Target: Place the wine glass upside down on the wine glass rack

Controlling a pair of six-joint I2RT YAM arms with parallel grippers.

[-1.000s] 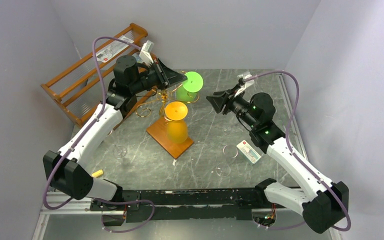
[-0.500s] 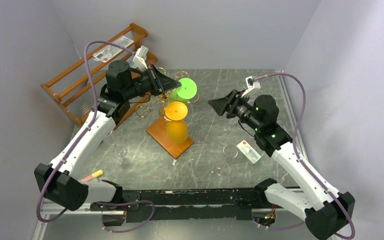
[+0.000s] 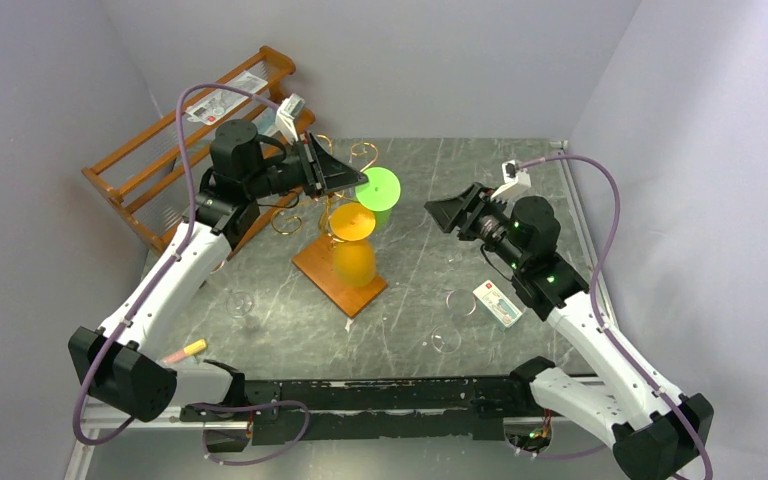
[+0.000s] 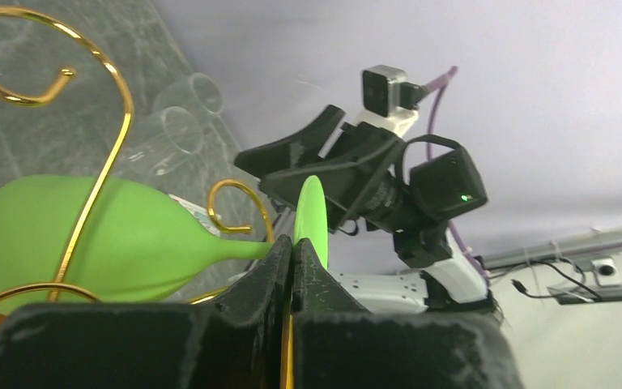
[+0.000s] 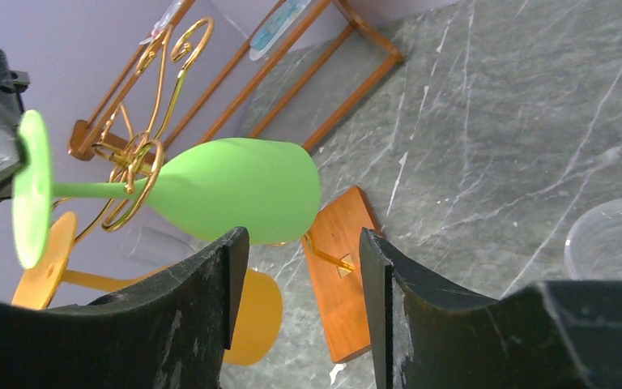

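**While my left fingers hold the foot, the stem stands inside the scroll**

Since the left arm is the one holding, I read from it first. It reaches in from the left over the desk (image 3: pixel 440 270) with its wrist about level. The left fingers (image 4: pixel 251 284) are clamped tight on the foot end of the green wine glass (image 5: pixel 243 186). The glass hangs upside down just right of those fingers, long axis near upright, foot on top and bowl below. Its stem passes through a gold scroll of the wine glass rack (image 3: pixel 358 298). As far as I can judge, the foot sits above that loop rather than resting on it. The coming move turns on that gap: lower, then let go. An orange glass (image 3: pixel 352 222) hangs on the rack just near-left of the green one. Further right, my right fingers (image 5: pixel 202 308) stand spread and empty, pointed at the bowl and apart from it.
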